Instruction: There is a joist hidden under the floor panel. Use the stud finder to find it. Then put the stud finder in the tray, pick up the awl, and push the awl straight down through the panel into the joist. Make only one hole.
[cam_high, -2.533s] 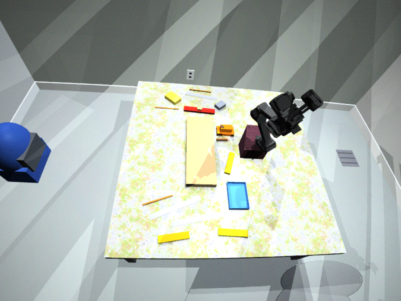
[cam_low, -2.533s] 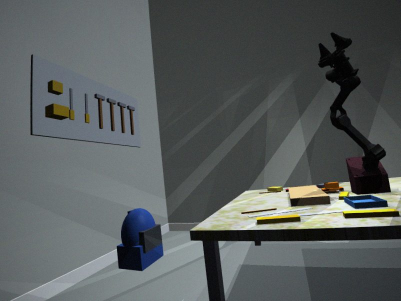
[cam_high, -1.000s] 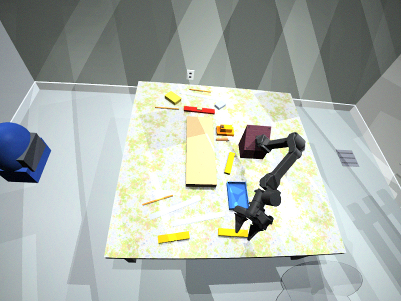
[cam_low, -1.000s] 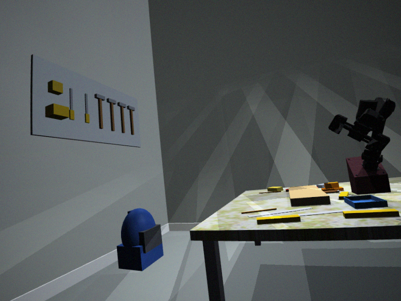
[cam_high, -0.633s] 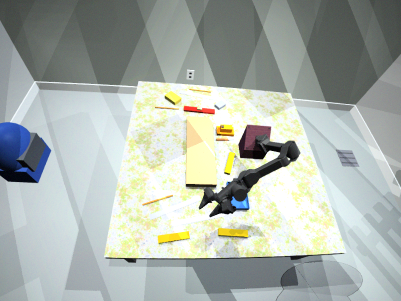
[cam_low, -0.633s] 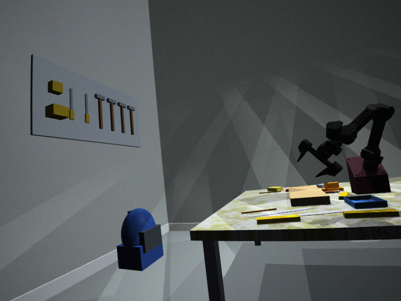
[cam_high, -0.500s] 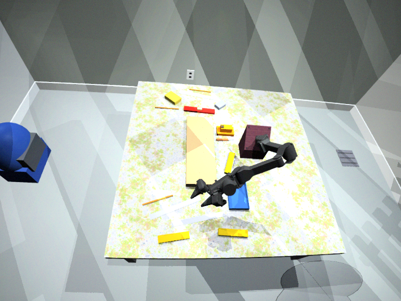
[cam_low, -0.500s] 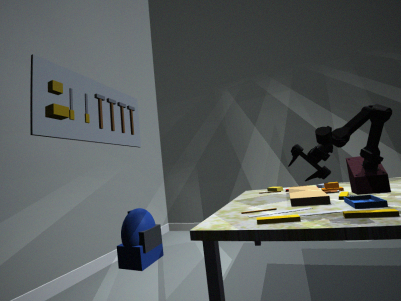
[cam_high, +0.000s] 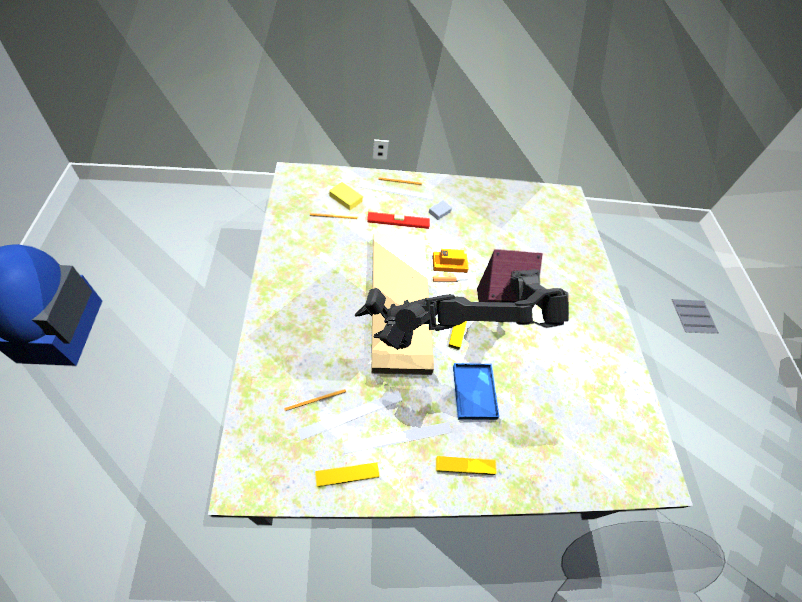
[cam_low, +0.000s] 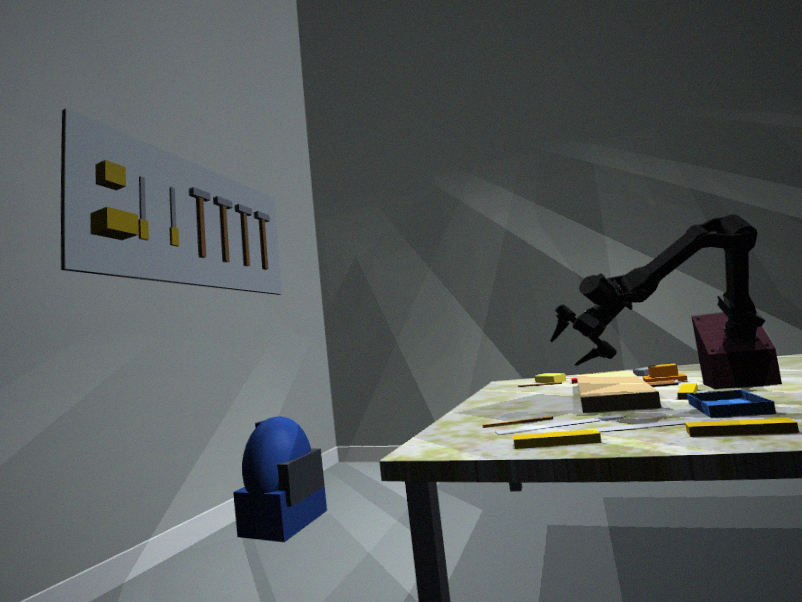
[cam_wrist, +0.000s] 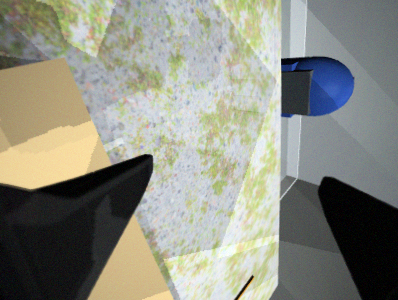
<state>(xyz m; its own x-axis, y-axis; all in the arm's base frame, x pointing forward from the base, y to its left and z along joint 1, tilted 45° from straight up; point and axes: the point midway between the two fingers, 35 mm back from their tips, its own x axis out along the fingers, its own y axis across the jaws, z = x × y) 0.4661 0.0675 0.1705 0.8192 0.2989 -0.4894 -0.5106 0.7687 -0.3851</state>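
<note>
The tan floor panel (cam_high: 400, 262) (cam_low: 615, 387) (cam_wrist: 37, 162) lies on the table. My gripper (cam_high: 367, 324) (cam_low: 564, 352) (cam_wrist: 234, 173) is open and empty, high above the table by the panel's left side in the top view, its fingers angled downward. The orange stud finder (cam_high: 450, 261) (cam_low: 663, 371) rests right of the panel. The awl (cam_high: 444, 279), with an orange handle and thin shaft, lies just in front of it. The blue tray (cam_high: 476, 393) (cam_low: 744, 408) looks empty, at the panel's front right. The arm hides part of the panel in the top view.
The arm stands on a maroon block (cam_high: 508, 266) (cam_low: 709, 353). A short yellow bar (cam_high: 457, 335) lies between panel and tray. Two yellow bars (cam_high: 347, 474) (cam_high: 465, 465) lie near the front edge. A red level (cam_high: 382, 219), yellow block (cam_high: 345, 195) and grey block (cam_high: 440, 209) lie behind the panel.
</note>
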